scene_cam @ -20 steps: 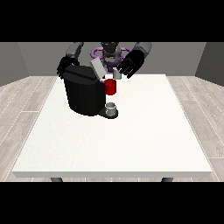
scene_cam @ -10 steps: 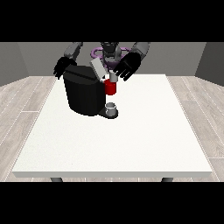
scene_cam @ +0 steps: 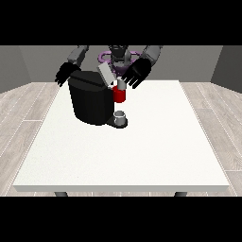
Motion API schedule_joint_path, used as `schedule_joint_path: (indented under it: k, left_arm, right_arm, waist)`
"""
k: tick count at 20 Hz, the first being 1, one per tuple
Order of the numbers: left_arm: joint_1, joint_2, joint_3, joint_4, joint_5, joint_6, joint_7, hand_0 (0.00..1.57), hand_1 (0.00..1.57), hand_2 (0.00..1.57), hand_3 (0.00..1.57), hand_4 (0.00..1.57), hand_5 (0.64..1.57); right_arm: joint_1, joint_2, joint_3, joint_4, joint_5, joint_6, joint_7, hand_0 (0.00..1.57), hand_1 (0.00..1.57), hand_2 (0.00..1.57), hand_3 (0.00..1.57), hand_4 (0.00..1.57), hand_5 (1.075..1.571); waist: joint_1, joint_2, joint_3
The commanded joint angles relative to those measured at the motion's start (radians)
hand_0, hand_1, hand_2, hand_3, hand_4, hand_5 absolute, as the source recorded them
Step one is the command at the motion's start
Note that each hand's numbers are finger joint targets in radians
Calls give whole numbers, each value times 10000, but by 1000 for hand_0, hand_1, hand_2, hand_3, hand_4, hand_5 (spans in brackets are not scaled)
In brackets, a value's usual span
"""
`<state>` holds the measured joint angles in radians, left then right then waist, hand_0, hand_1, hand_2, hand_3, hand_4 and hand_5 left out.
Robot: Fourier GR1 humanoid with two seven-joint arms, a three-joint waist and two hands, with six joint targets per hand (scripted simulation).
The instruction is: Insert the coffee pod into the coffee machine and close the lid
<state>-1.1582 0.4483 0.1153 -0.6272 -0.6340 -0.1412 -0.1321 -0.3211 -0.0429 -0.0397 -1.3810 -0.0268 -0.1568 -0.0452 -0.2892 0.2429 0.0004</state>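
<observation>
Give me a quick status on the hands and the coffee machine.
Hand at the view's right holding the coffee pod, beside the raised lid. Hand at the view's left behind the coffee machine, holding nothing. Lid not yet closed. Small cup under the red front.

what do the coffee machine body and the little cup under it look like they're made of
The coffee machine body looks like matte black plastic: dark all over, with only faint sheen along its top edge. The cup under the spout looks like light grey metal or glazed ceramic; its pale, even surface leaves that open.
</observation>
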Motion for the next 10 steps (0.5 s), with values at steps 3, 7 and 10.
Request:
schedule_joint_path:
  k: [3, 7, 10]
  left_arm:
    - [47, -473, -75, 21, -96, 174, 188, 1198, 1198, 1271, 1200, 505, 1571]
    - [-38, 150, 218, 469, -189, 424, -12, 1160, 1160, 1244, 1185, 506, 1571]
    - [-28, -337, -45, 88, -188, 53, 195, 1185, 1185, 1250, 1184, 491, 1571]
  right_arm:
    - [-99, -73, -257, 50, -227, 56, -12, 0, 0, 0, 0, 518, 1571]
    - [119, 168, 496, -732, 304, -140, 337, 0, 0, 0, 0, 538, 1571]
    - [201, -108, -363, 225, -280, 177, -555, 0, 0, 0, 0, 481, 1571]
  waist:
    - [23, -4, -2]
    - [-477, 312, -7]
    - [73, 98, 1]
